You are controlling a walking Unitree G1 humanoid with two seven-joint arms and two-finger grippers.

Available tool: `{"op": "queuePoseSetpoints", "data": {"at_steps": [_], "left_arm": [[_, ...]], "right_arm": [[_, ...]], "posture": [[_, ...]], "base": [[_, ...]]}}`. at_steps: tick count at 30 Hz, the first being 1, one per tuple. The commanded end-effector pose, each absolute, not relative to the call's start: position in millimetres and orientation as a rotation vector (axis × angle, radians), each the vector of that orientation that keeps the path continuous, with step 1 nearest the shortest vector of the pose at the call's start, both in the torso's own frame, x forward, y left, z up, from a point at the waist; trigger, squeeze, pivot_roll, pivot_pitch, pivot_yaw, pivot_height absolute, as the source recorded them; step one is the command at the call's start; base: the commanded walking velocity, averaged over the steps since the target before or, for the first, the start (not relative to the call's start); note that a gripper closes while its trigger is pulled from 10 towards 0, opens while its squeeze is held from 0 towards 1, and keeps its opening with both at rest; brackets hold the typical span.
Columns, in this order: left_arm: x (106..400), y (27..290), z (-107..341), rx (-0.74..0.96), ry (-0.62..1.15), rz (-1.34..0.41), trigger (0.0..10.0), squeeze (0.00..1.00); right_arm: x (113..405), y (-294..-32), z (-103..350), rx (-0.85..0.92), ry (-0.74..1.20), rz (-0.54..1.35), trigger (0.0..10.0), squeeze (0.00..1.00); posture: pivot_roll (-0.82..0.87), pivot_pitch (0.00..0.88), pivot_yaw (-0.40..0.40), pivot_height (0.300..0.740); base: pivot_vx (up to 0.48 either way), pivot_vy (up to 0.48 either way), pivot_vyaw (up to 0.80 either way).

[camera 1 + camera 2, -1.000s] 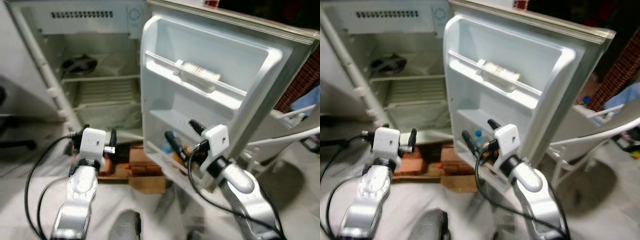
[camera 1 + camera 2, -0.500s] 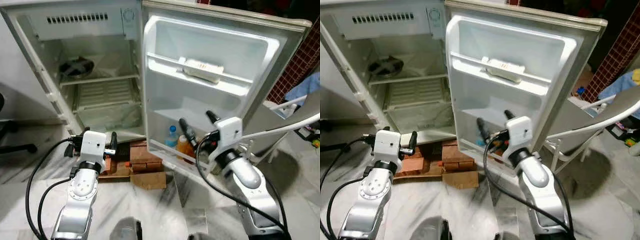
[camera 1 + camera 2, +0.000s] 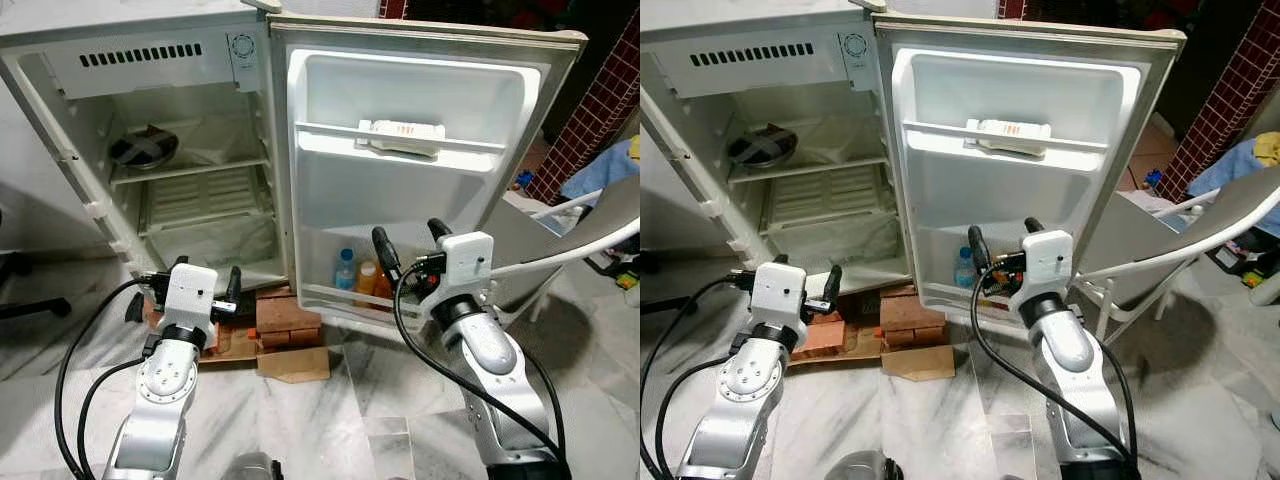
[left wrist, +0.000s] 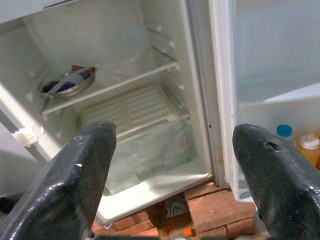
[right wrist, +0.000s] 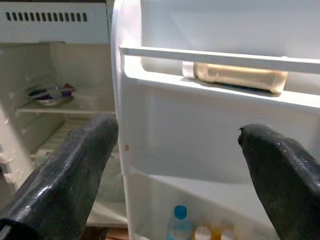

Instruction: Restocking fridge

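- The bottles in the lower door shelf were partly hidden behind the shelf's front lip and the right gripper; only a blue-capped bottle and two orange bottles could be told apart there.
- What lay in the metal bowl on the fridge's inner shelf was too small to make out.
- The right gripper was wide open and held nothing; it stood just in front of the lower door shelf, with the bottles just beyond its fingers.
- A pale bottle lay on its side in the upper door shelf, above that gripper.
- The left gripper was also spread wide and empty, in front of the fridge and its open compartment, above the bricks under the cabinet.
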State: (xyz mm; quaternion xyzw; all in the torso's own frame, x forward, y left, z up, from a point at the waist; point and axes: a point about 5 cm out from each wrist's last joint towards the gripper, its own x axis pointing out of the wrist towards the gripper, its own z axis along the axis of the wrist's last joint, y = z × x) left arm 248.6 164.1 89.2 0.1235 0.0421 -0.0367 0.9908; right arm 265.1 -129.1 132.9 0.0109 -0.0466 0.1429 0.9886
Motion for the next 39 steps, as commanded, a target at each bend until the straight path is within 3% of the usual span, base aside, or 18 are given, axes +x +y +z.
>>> {"op": "queuePoseSetpoints", "data": {"at_steps": [1,15,24,30,33,39], "left_arm": [[251,162,95,0.251,0.061,-0.09,10.0,0.0],[253,157,94,0.26,0.07,-0.101,10.0,0.0],[255,154,93,0.271,0.066,-0.109,10.0,0.0],[253,148,93,0.275,0.068,-0.14,10.0,0.0],[252,147,93,0.274,0.066,-0.149,10.0,0.0],[247,136,90,0.262,0.091,-0.234,10.0,0.0]], "right_arm": [[269,-130,136,0.011,-0.104,0.273,10.0,0.0],[268,-119,142,0.02,-0.14,0.358,10.0,0.0],[271,-116,147,0.027,-0.161,0.382,10.0,0.0],[269,-112,146,0.049,-0.159,0.421,10.0,0.0],[267,-108,146,0.063,-0.154,0.466,10.0,0.0],[241,-87,128,0.203,0.032,0.815,10.0,0.0]], "posture": [[0.07,0.0,0.008,0.74],[0.07,0.0,0.0,0.74],[0.07,0.0,-0.004,0.74],[0.07,0.0,-0.005,0.74],[0.07,0.0,-0.005,0.74],[0.08,0.0,-0.005,0.74]], "base": [[0.337,-0.337,0.0],[0.341,-0.333,0.0],[0.342,-0.329,0.67],[0.0,-0.464,0.0],[0.0,-0.472,0.0],[0.0,-0.48,0.0]]}}
